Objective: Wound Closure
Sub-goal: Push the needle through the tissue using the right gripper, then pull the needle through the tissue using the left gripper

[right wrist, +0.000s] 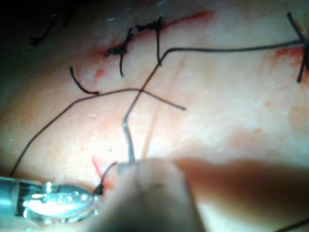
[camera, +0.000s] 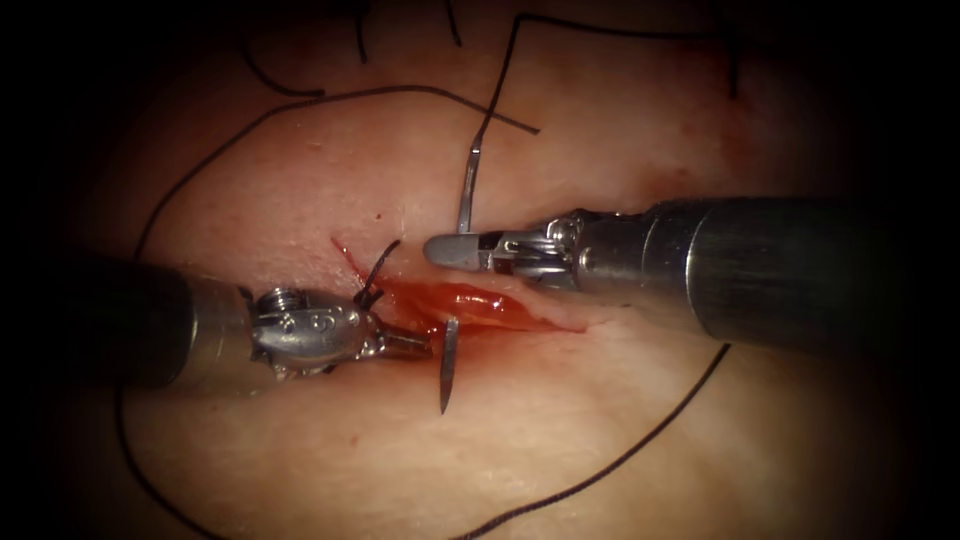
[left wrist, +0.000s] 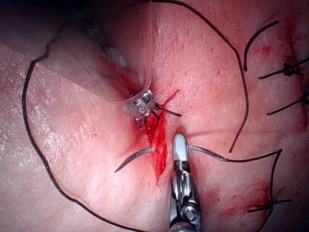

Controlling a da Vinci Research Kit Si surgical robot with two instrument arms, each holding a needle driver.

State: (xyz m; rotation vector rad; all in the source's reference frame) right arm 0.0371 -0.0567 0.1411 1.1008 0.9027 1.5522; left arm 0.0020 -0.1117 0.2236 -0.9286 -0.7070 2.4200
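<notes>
The needle [camera: 457, 290] is sitting in the tissue [camera: 560, 420], passing under the cut [camera: 470, 305]: its pointed end [camera: 447, 375] is sticking out on the near side of the wound, and its tail end [camera: 468, 190] is standing up out of the far side, with the thread [camera: 600, 470] running off from that tail. The right tool [camera: 452, 249] is reaching in from the right with its jaws looking pressed together, the tip lying just beside the tail part of the needle; from the left wrist view the same tip [left wrist: 179, 145] is touching or nearly touching the needle there, and I cannot tell whether it is actually gripping it. The left tool [camera: 405, 342] is lying at the left end of the cut, its jaws low against the red fluid [camera: 480, 305] and just beside the emerging point; whether they are parted or holding anything I cannot tell. A short cut end of thread [camera: 375, 272] is standing up by the left tool's wrist. The long thread is looping wide around the wound on both sides.
</notes>
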